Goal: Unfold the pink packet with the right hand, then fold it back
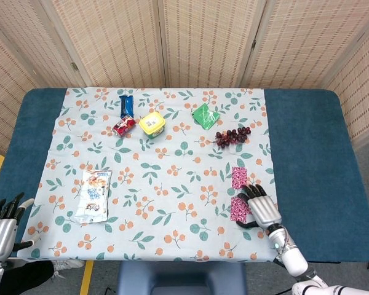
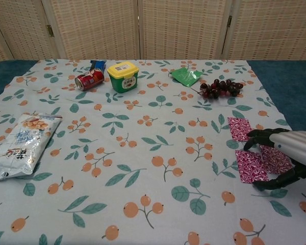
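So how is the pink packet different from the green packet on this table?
The pink packet lies at the near right of the cloth, spread out in a few square panels, while the green packet lies at the far side as one small piece. The pink one has a fine patterned print; the green one looks plain. The right hand rests over the pink packet; nothing touches the green one. Both lie flat on the tablecloth.

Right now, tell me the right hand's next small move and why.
Probably close the fingers on the pink packet and lift its near flap. The right hand arches over the packet, which lies flat on the tablecloth and looks unfolded.
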Controlling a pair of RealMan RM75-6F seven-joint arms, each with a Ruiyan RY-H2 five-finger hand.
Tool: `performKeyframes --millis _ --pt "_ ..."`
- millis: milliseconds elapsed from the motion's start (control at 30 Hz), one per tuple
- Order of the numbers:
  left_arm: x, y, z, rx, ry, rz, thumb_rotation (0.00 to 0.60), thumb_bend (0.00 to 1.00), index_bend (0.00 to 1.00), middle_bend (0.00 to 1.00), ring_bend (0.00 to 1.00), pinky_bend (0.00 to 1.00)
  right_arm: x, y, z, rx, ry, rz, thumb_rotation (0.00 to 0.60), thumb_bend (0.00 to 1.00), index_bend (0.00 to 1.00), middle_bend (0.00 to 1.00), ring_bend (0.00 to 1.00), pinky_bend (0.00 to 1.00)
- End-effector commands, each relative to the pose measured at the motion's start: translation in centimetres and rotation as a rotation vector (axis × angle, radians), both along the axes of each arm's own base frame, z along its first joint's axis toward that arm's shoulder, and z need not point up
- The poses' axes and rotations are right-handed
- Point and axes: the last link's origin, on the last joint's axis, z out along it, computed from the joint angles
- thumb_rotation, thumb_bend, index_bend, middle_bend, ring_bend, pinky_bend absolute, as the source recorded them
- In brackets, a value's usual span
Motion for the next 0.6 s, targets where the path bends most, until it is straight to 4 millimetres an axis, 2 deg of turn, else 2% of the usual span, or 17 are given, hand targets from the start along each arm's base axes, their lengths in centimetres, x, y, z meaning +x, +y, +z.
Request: performKeyframes --millis 33,600 --pt "-0.05 -0.05 0.03 0.000 0.000 0.002 0.600 0.22 0.20 0.08 0.16 0.00 0.04 0.13 -0.11 0.000 0.003 0.005 0.357 0.24 0.19 0.08 0.00 0.00" --pt "-0.17 -0.16 0.02 0.000 -0.003 0.002 0.600 0.22 0.20 0.09 0.17 0.00 -0.24 -0.11 -0.21 -0.009 0.021 0.007 0.357 0.24 0.18 0.08 0.00 0.00"
